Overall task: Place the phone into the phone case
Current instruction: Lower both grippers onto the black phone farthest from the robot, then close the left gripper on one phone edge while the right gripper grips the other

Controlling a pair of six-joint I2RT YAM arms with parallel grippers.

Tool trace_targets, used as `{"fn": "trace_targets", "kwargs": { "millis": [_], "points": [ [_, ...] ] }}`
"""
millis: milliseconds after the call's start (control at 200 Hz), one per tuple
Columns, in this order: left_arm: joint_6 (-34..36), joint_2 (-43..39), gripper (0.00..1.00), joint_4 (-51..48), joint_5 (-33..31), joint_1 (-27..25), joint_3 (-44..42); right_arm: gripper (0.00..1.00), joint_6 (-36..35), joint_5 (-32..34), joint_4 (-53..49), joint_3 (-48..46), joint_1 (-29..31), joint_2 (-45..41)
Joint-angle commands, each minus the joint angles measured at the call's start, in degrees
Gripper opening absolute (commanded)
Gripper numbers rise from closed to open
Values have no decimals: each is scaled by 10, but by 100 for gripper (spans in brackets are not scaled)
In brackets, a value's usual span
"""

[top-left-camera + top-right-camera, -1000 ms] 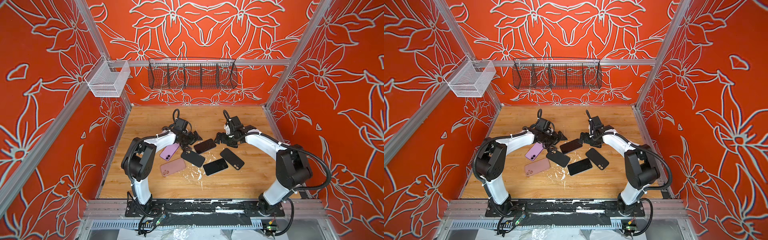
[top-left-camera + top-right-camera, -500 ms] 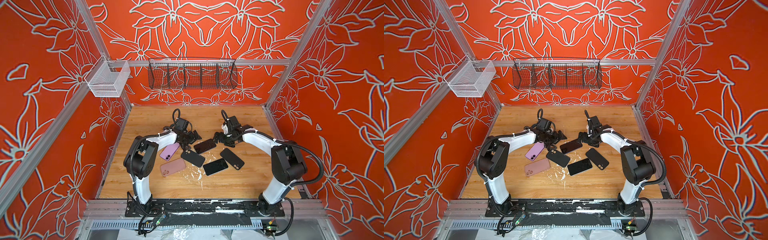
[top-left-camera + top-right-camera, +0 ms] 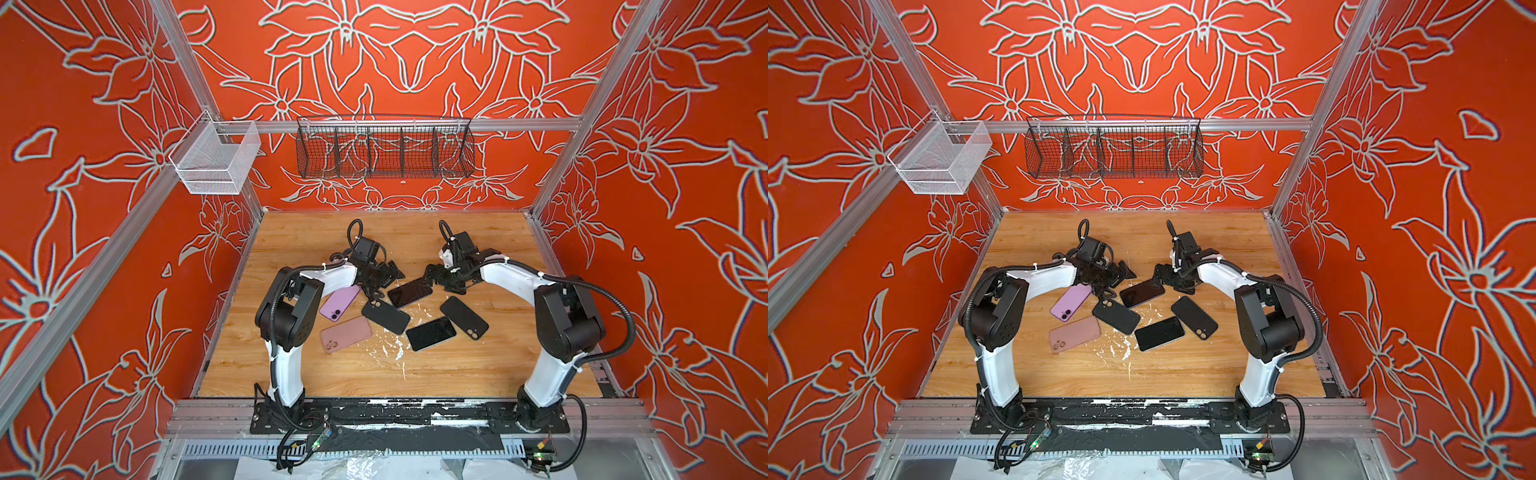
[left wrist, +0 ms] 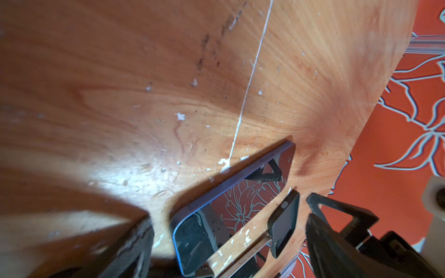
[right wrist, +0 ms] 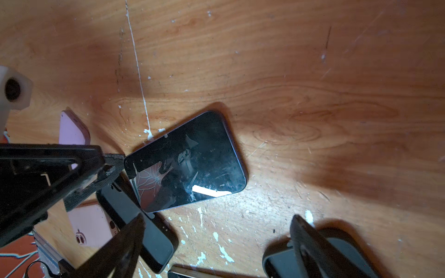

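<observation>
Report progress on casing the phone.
Done: nothing visible; the face-up phone lies bare on the table. In hand: open left gripper and open right gripper flank it, gripping nothing. Left: grasp it, seat it in the black case alongside.

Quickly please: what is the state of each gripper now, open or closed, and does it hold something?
Left gripper: open, holding nothing.
Right gripper: open, holding nothing.

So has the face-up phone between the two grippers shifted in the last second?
No. In both top views the phone lies at the same angle, just behind the black phone case.
</observation>
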Motion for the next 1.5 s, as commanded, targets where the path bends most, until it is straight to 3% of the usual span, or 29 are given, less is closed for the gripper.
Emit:
{"fn": "trace_targets", "kwargs": {
  "millis": [0, 590, 981, 1491],
  "points": [
    [-18, 16, 97, 16, 13, -8, -3, 95, -9, -15, 3, 20, 0, 17],
    [-55, 58, 97, 76, 30, -10, 36, 96, -38, -23, 27, 18, -17, 45],
    [-33, 43, 97, 38, 9, -9, 51, 97, -69, -54, 16, 32, -40, 69],
    [-78, 25, 97, 131, 40, -9, -21, 92, -53, -126, 69, 13, -33, 106]
  ]
}}
